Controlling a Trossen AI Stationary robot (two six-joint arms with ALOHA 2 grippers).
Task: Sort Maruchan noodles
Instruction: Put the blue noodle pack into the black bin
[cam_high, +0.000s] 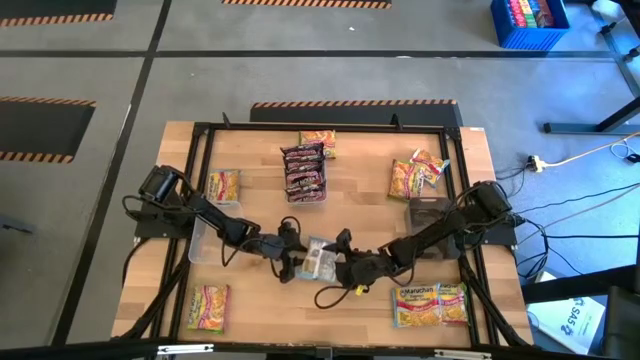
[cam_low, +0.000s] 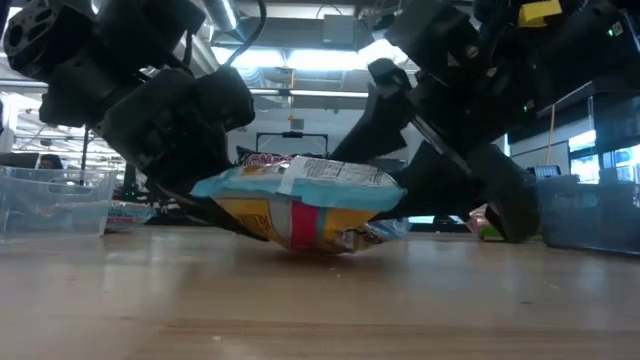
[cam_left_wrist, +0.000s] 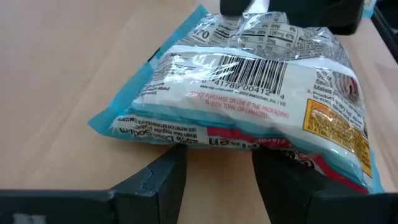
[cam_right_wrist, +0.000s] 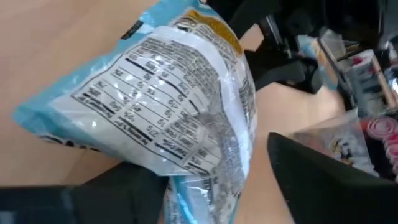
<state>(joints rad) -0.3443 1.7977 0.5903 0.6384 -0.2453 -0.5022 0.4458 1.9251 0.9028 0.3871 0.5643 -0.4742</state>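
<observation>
A light blue Maruchan noodle packet (cam_high: 318, 258) (cam_low: 300, 200) lies label side down at the table's near middle, between my two grippers. It is raised on one side and its underside (cam_low: 310, 243) touches the wood. My left gripper (cam_high: 290, 262) (cam_left_wrist: 217, 174) is open, its fingers reaching under the packet's left edge. My right gripper (cam_high: 345, 265) (cam_right_wrist: 217, 199) is open, its fingers standing wide on either side of the packet's right end. Other packets lie in sorted groups around the table. My left gripper has both fingertips (cam_left_wrist: 171, 168) under the packet's long edge (cam_left_wrist: 186, 143) below the barcode. They come slanting down from the table's left. The packet rests on them, tipped up on that side. My right gripper's finger (cam_right_wrist: 118, 193) lies under the packet's end (cam_right_wrist: 199, 180), which overlaps it. Whether the other finger (cam_right_wrist: 323, 180) touches the packet, I cannot tell.
Maroon packets (cam_high: 305, 170) are stacked at the far middle, with a yellow-pink one (cam_high: 318, 143) behind them. Orange-yellow packets lie at the far right (cam_high: 415, 175), far left (cam_high: 222, 185), near left (cam_high: 207, 307) and near right (cam_high: 430, 303). Clear bins stand left (cam_high: 203, 238) and right (cam_high: 430, 215).
</observation>
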